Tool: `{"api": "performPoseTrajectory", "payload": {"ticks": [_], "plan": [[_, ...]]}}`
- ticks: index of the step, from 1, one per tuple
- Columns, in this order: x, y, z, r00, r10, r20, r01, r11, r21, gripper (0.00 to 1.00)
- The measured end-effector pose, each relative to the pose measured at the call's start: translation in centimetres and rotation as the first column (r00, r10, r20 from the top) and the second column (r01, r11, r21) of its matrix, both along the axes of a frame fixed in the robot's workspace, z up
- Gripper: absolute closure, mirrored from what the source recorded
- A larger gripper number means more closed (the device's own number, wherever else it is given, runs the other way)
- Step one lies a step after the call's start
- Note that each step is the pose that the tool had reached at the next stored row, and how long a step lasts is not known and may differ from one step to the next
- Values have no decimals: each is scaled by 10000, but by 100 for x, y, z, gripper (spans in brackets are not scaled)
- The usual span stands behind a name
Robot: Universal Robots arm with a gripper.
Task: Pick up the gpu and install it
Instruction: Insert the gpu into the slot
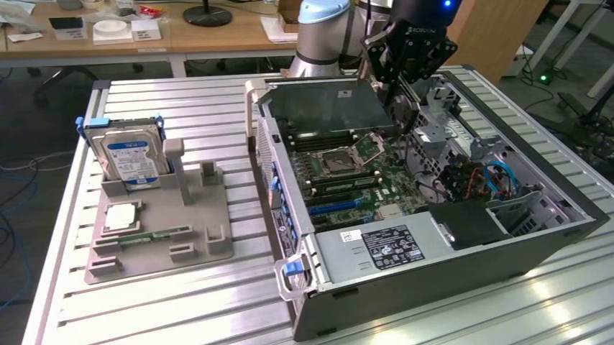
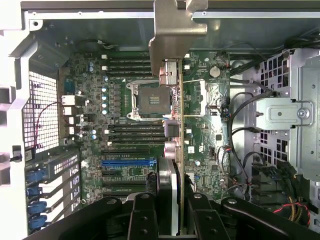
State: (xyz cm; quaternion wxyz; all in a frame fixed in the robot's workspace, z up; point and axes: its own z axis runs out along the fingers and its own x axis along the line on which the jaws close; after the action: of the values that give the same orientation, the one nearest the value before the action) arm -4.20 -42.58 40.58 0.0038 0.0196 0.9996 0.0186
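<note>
The open computer case (image 1: 537, 244) is lying on its side, holding the motherboard (image 1: 355, 180) and a power supply (image 1: 384, 244). Beside it, the grey fixture (image 1: 192, 237) is carrying a hard drive (image 1: 129, 158), a processor chip (image 1: 123, 215) and a memory stick (image 1: 154, 236). The gripper (image 2: 172, 220) is hanging over the case, its part-closed jaws clamping the gpu (image 2: 176, 150) edge-down above the motherboard.
</note>
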Motion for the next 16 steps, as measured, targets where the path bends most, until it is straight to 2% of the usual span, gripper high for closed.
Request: {"api": "performPoseTrajectory", "payload": {"ticks": [6,16], "plan": [[0,0,0,10000,79,1,-79,10000,1,72],[0,0,0,9959,901,2,-901,9959,20,72]]}}
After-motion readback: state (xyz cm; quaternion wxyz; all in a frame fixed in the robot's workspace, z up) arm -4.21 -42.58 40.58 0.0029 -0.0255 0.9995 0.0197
